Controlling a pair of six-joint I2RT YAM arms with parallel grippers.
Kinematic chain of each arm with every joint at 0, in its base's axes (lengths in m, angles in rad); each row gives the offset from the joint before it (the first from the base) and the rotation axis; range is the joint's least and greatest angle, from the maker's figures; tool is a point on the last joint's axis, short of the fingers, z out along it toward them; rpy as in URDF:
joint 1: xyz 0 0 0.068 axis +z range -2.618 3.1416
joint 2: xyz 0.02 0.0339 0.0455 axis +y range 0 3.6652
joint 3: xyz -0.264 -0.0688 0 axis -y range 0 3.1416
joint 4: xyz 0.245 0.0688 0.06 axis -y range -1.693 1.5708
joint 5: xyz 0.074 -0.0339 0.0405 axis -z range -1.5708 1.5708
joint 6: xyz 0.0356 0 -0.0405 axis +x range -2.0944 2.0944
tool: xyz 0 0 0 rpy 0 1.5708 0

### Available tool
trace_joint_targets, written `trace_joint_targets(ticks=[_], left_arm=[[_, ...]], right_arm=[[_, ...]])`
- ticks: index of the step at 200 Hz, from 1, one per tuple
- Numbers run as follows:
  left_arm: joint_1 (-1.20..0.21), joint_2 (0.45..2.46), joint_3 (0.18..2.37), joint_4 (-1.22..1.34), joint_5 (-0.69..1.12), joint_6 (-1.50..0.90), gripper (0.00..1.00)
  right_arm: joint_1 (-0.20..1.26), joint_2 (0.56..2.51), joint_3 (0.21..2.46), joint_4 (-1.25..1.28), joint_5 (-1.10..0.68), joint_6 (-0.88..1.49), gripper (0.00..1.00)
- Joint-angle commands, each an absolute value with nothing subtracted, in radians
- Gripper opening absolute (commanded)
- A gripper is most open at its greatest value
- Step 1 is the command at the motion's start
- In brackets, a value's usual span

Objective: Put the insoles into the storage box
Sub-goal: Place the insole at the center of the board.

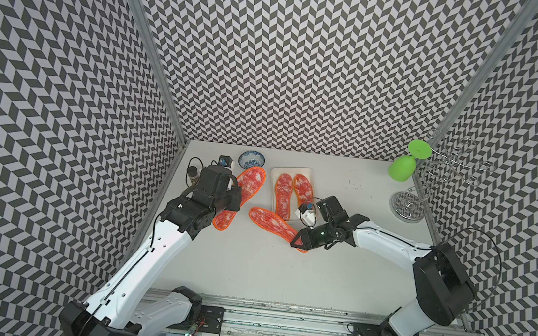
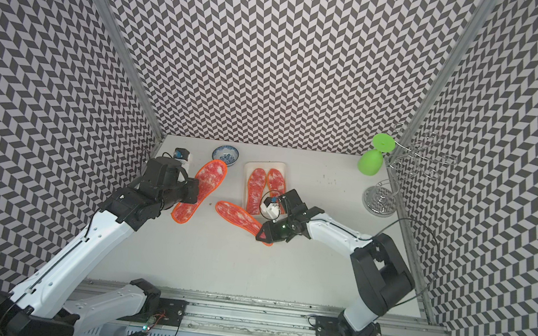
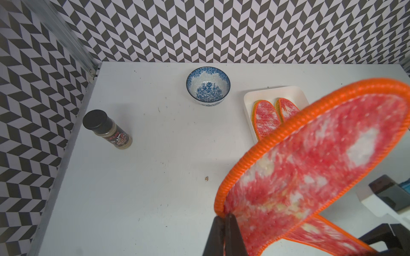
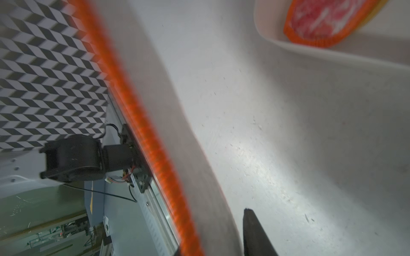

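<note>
Partly arm-hidden insole [image 1: 252, 179] in left gripper [image 3: 224, 218]

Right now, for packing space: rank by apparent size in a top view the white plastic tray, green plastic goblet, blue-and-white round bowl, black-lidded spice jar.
1. White plastic tray
2. Green plastic goblet, raised on its wire rack, so nearness may inflate it
3. Blue-and-white round bowl
4. Black-lidded spice jar
</note>
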State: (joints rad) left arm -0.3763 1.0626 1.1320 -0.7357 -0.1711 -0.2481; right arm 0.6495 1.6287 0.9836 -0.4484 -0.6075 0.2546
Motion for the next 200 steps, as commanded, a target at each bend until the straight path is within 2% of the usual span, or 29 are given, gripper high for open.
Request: trace_joint_targets(ticks=[1, 13, 53, 71, 118, 142, 200], left_arm=[[-0.36, 1.065, 1.153, -0.699, -0.085, -0.278, 0.02], [-0.356, 1.067, 1.14, -0.685, -0.054, -0.312, 0.02], [-0.359, 1.076, 1.1, -0.656, 0.0, -0.447, 0.02], [-0.36, 1.072, 1.079, -0.631, 0.03, -0.503, 0.02], [-0.404, 1.066, 1.082, -0.613, 0.012, -0.657, 0.03], [-0.436, 1.065, 1.079, -0.611, -0.018, -0.727, 0.04], [-0.497, 1.024, 1.033, -0.562, -0.13, -0.933, 0.05]], right_arm=[[0.646, 1.601, 0.986, -0.495, -0.524, 0.192, 0.43], [0.646, 1.596, 1.007, -0.502, -0.513, 0.197, 0.52], [0.646, 1.53, 1.136, -0.483, -0.523, 0.272, 0.57], [0.644, 1.497, 1.174, -0.376, -0.538, 0.376, 0.59], [0.648, 1.511, 1.115, 0.191, -0.656, 0.811, 0.57], [0.665, 1.556, 1.173, 0.207, -0.644, 0.812, 0.56], [0.731, 1.62, 1.142, 0.351, -0.674, 0.895, 0.5]])
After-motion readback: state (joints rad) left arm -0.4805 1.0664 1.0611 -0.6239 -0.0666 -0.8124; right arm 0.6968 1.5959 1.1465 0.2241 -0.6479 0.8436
